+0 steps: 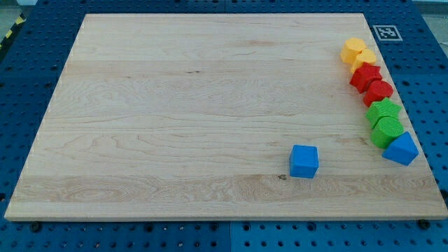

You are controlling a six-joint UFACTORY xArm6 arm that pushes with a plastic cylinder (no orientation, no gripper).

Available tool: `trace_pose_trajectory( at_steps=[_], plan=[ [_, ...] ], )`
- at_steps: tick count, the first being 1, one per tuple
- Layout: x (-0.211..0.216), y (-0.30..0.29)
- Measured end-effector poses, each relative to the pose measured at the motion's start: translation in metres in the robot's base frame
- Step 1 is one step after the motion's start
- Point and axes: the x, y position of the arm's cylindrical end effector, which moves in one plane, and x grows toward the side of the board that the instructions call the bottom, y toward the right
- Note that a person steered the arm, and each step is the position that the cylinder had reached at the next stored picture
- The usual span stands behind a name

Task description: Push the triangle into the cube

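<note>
Here, a pale wooden board (175,112) lies on a blue perforated table (28,70), and my tip does not show anywhere in the camera view, so I cannot tell where it stands relative to the blocks, nor anything about its state.

The blue cube (304,161) sits alone on the board, toward the view's bottom and right of centre, well apart from the other blocks. The blue triangle (401,149) lies at the board's right edge, to the view's right of the cube and slightly higher, with bare wood between the two.

The triangle is the lowest piece in a column that runs up the right edge. Just above it, touching or nearly so, are two green blocks (384,120) pressed together; the upper looks star-like, the lower rounder, though I cannot be sure. Above them come two red blocks (371,82), also bunched, and at the top two yellow blocks (358,52) side by side.

A small black-and-white marker tag (386,32) lies at the board's top right corner.
</note>
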Motion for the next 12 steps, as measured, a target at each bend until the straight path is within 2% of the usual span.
trace_pose_trajectory(
  at_steps=[1,2,4,5,8,10,11,12],
  plan=[
    [-0.013,-0.001],
    [-0.036,-0.041],
    [-0.051,-0.043],
    [-0.056,-0.066],
    [-0.037,-0.067],
    [-0.039,-0.119],
    [-0.039,-0.118],
    [-0.042,-0.092]
  ],
)
